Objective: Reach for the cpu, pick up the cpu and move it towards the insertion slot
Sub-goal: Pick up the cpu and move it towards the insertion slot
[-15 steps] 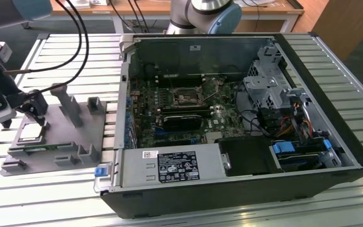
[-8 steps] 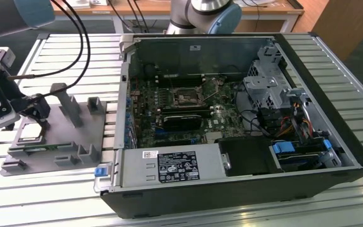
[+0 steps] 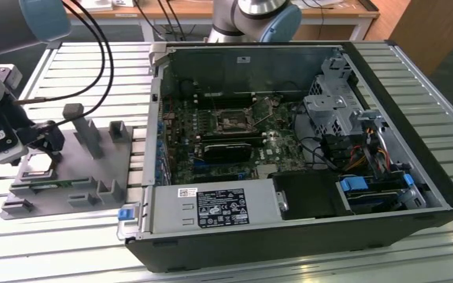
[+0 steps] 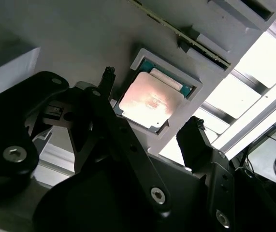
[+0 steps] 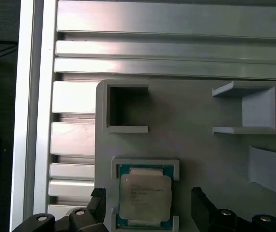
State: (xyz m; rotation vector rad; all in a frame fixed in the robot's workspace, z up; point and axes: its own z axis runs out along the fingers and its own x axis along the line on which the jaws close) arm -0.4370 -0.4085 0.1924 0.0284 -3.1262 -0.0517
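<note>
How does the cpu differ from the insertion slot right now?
The cpu is a silvery lidded chip; the insertion slot is a dark square in a shiny metal frame. The cpu lies in a recess of the grey tray; the slot sits inside the open computer case. The open gripper flanks the cpu, far from the slot. Both are square and lie flat.

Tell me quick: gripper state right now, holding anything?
Gripper: open, holding nothing; its fingers straddle the cpu, which sits in its recess in the grey tray.
</note>
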